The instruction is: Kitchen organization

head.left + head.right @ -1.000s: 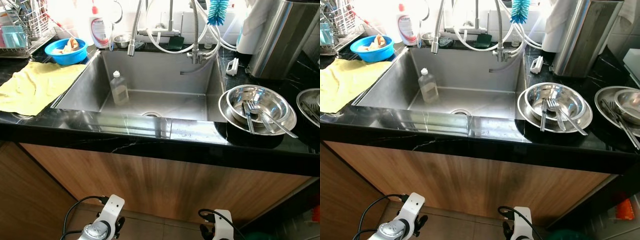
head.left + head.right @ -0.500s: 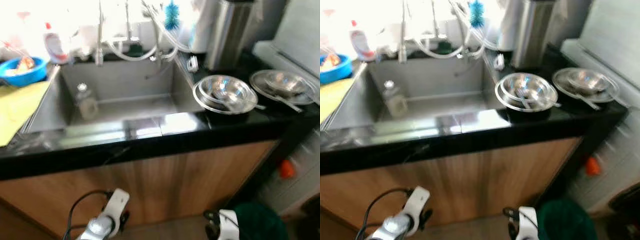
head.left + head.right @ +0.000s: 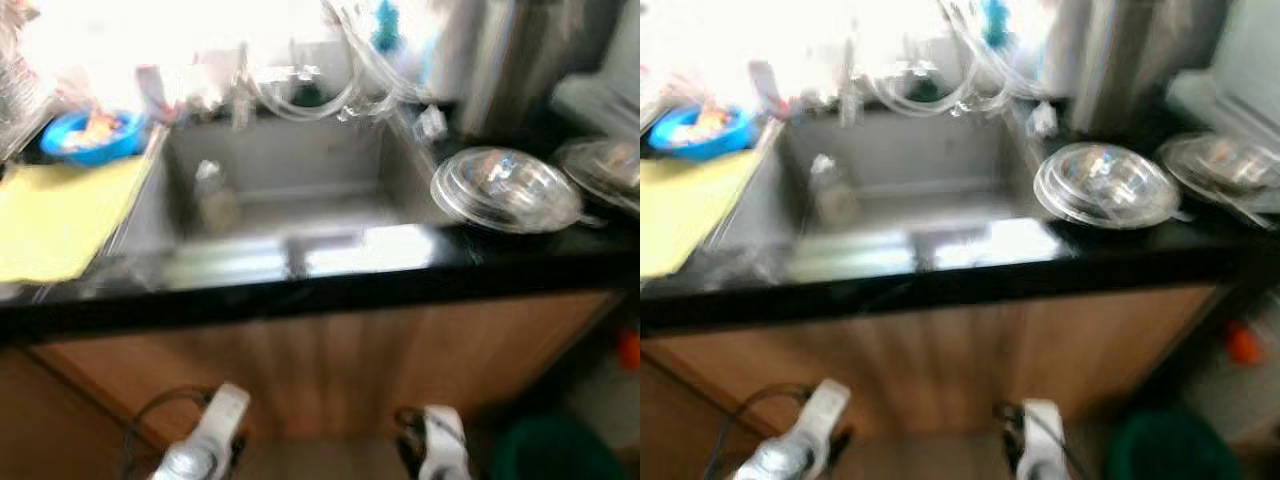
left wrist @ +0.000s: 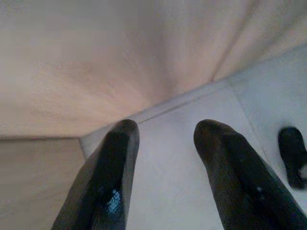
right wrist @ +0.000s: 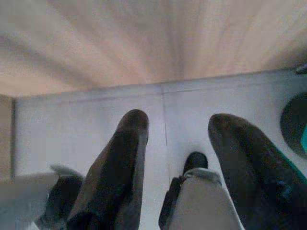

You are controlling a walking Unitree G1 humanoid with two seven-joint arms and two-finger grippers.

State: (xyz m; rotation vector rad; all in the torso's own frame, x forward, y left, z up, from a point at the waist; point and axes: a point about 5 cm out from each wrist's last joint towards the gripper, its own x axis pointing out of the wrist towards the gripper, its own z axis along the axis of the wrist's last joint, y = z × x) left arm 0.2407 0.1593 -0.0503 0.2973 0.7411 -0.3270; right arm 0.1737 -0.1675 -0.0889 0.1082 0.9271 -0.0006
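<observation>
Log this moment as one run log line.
view blurred | left gripper open, idle | right gripper open, idle | bottle in sink

The sink (image 3: 300,190) in the upper middle of the frame is brushed steel with a dull sheen, and its front rim throws back a bright glare. The table (image 3: 330,285) around it is black stone, polished and glossy. At the upper right, nested steel bowls (image 3: 505,188) shine mirror-bright. A yellow cloth (image 3: 60,215) at the left looks soft and matt beside a blue plastic bowl (image 3: 95,135). Below, the cabinet front (image 3: 320,370) is matt brown wood with vertical grain. The floor (image 5: 86,120) is pale, smooth tile.
</observation>
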